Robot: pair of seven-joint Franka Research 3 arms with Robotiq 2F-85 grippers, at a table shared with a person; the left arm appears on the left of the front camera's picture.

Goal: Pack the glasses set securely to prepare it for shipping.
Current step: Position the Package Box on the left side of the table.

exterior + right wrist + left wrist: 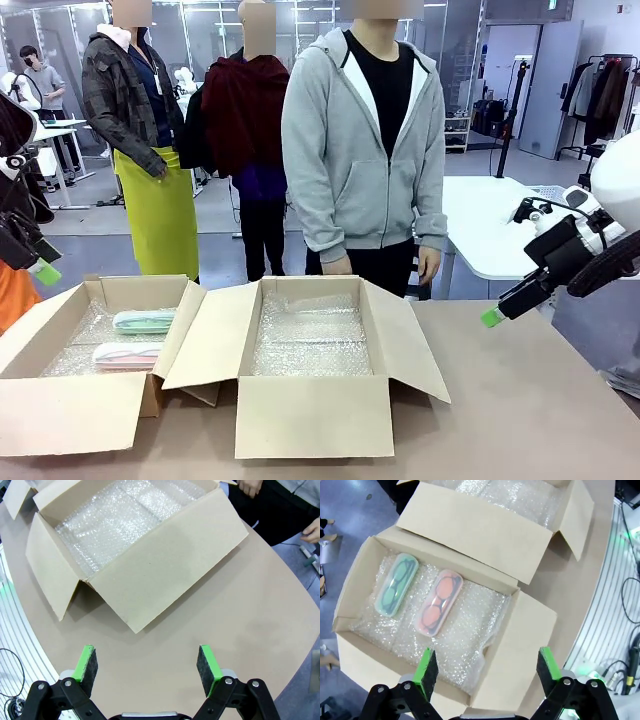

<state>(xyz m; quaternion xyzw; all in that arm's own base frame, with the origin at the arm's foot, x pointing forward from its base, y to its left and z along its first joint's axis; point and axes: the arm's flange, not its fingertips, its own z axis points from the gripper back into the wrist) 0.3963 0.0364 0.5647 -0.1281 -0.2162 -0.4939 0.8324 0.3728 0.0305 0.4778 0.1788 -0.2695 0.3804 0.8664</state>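
Meanwhile left claw (484, 669) agape above left box's near wall.

Two open cardboard boxes stand side by side on the table (540, 400), their inner flaps overlapping. The left box (60, 405) sits below the left gripper (487, 667), whose fingers stand wide apart above its near wall. Inside, on bubble wrap (465, 630), two glasses cases lie parallel and just apart: one glasses case (396, 584) toward the box's far corner, the other glasses case (439, 601) nearer the gripper. The right box (165, 575), lined with bubble wrap, lies ahead of the right gripper (147, 665), which hangs spread wide over bare table. A person (365, 150) stands behind this box.
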